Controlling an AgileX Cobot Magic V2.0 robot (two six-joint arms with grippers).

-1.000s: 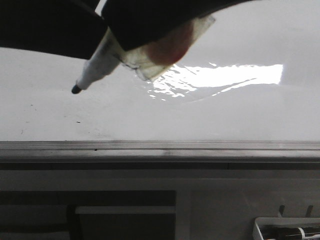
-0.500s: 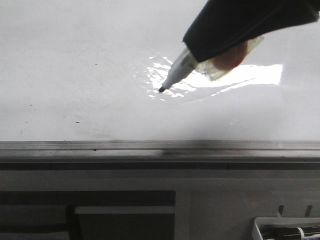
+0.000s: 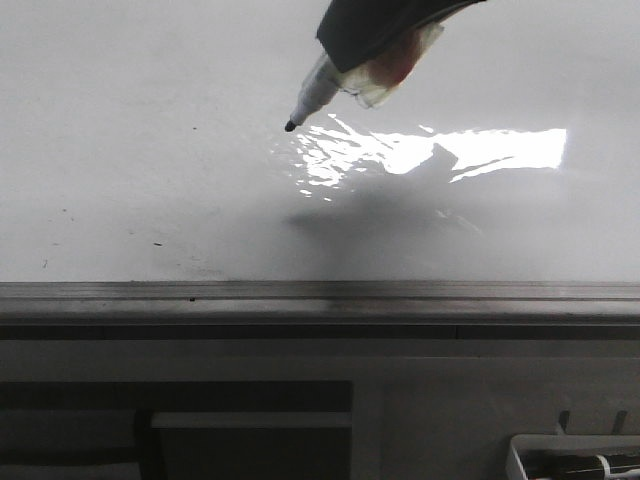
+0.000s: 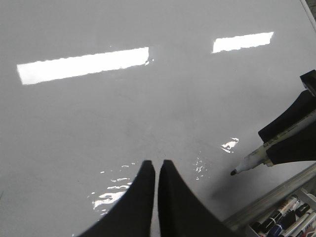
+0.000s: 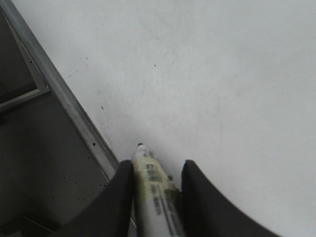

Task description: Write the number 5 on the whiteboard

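Observation:
The whiteboard (image 3: 150, 150) is a glossy white board with bright glare and a few dark specks. No drawn number 5 shows on it in any view. My right gripper (image 3: 370, 45) comes in from the top and is shut on a white marker (image 3: 312, 95) with a black tip. The tip points down-left and hangs above the board, apart from its shadow. The right wrist view shows the marker (image 5: 150, 187) between the fingers of the right gripper (image 5: 157, 170). My left gripper (image 4: 156, 165) is shut and empty over the board, with the marker (image 4: 252, 162) off to its side.
A grey metal edge rail (image 3: 320, 292) runs along the board's near edge. A white tray (image 3: 570, 460) with spare markers sits below it at the right; it also shows in the left wrist view (image 4: 281, 222). Small dark specks (image 3: 156, 243) mark the board's left part.
My right gripper carried the marker from the left to the middle, where the tip sat by the glare. It has since moved farther from the rail and a little left.

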